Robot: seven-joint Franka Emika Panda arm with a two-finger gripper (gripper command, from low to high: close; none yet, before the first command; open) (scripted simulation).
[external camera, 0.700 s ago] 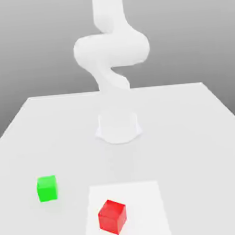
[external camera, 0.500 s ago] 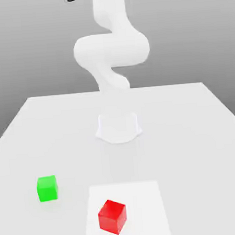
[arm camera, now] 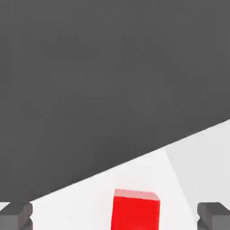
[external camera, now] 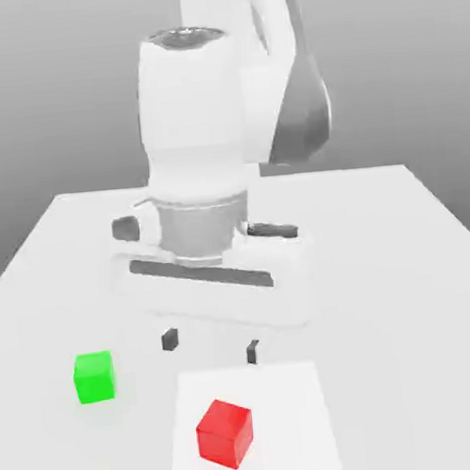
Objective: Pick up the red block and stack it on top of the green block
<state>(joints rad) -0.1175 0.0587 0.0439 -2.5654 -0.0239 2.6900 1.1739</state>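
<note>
With dark, blunt fingertips spread wide, the smooth white gripper (external camera: 211, 346) hangs empty above the matte red block (external camera: 224, 433) on a pale square patch (external camera: 295, 414), the smaller matte green block (external camera: 94, 377) well apart on the white table (external camera: 401, 255).

Green block (external camera: 94, 377) left of red block (external camera: 224, 434) (exterior view).
</note>
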